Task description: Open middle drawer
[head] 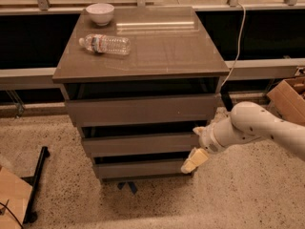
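The grey-brown cabinet [143, 46] has three handleless drawer fronts. The middle drawer [138, 144] is the central flat front and sits about flush between the taller top front [143, 109] and the smaller lowest front [138, 168]. Dark gaps show above each front. My gripper [194, 149], on the white arm [252, 128] coming in from the right, is at the right end of the middle drawer front, low near the lowest front's corner. I cannot tell whether it touches the drawer.
A plastic bottle [105, 44] lies on the cabinet top beside a white bowl [100, 13]. A white cable [237, 46] hangs at the cabinet's right. A cardboard box [288, 94] stands at the right, and a black stand [35, 185] and cardboard [12, 197] are at the lower left.
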Tool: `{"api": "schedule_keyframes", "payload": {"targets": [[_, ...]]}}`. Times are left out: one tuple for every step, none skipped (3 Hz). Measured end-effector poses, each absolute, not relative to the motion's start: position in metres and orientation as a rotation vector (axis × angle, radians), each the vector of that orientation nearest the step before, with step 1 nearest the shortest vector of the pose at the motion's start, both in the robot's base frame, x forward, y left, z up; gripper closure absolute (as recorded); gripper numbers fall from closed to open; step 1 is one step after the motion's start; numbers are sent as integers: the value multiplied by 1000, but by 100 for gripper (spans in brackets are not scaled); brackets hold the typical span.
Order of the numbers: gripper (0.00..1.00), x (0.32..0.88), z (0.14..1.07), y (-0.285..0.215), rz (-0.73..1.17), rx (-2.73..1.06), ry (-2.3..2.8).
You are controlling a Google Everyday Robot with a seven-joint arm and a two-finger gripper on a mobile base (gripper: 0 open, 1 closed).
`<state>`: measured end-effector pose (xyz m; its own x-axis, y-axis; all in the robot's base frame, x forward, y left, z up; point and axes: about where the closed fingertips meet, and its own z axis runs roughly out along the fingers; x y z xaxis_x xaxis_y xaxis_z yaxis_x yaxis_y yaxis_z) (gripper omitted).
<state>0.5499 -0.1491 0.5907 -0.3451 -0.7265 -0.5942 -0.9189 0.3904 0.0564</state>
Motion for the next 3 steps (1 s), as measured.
{"api": "schedule_keyframes", "payload": {"targets": [[0, 571, 552, -146, 578, -1361, 2182], [0, 592, 522, -142, 629, -1328, 2179], [0, 615, 499, -139, 660, -1316, 2171]]}}
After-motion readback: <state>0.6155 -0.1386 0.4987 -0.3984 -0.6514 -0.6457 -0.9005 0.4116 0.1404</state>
